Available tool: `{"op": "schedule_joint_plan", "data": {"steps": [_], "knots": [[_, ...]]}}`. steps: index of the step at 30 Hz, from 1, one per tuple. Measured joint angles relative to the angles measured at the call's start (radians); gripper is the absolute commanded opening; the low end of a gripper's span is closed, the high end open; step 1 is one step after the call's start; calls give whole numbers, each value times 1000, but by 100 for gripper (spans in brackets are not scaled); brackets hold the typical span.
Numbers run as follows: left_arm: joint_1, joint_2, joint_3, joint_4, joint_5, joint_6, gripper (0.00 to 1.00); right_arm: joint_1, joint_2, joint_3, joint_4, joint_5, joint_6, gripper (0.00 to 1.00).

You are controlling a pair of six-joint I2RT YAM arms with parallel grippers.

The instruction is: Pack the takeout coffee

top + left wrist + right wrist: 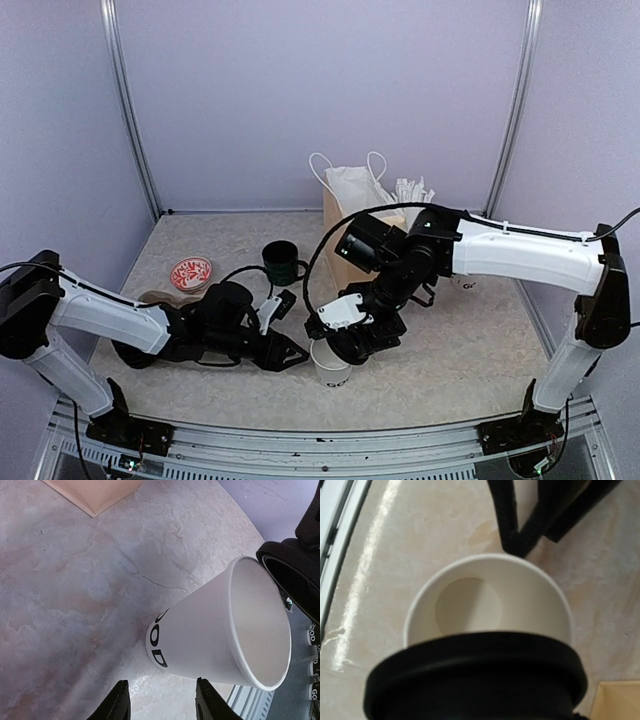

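Observation:
A white paper takeout coffee cup (330, 366) with black lettering stands lidless near the table's front edge; it also shows as the cup (215, 635) in the left wrist view. My right gripper (358, 336) hovers just over its rim, shut on a black lid (475, 680). The lid covers the near part of the cup's empty mouth (485, 600) and hides my right fingers. My left gripper (291, 352) lies low on the table to the cup's left. It is open, and its tips (162, 681) stop short of the cup's base without touching it.
A tan paper bag (350, 225) with white handles stands behind the right arm. A dark green mug (282, 262) and a red patterned disc (191, 272) sit at the back left. A flat brown item (152, 298) lies beside the left arm. The metal front rail (320, 440) runs close.

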Motion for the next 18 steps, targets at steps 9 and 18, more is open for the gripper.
{"op": "schedule_joint_plan", "data": {"steps": [9,18], "knots": [[-4,59,0,77,25,-27,44,21,29,27,-24,28,0,73],[-4,87,0,105,34,-33,44,27,43,67,-37,64,0,73]]}}
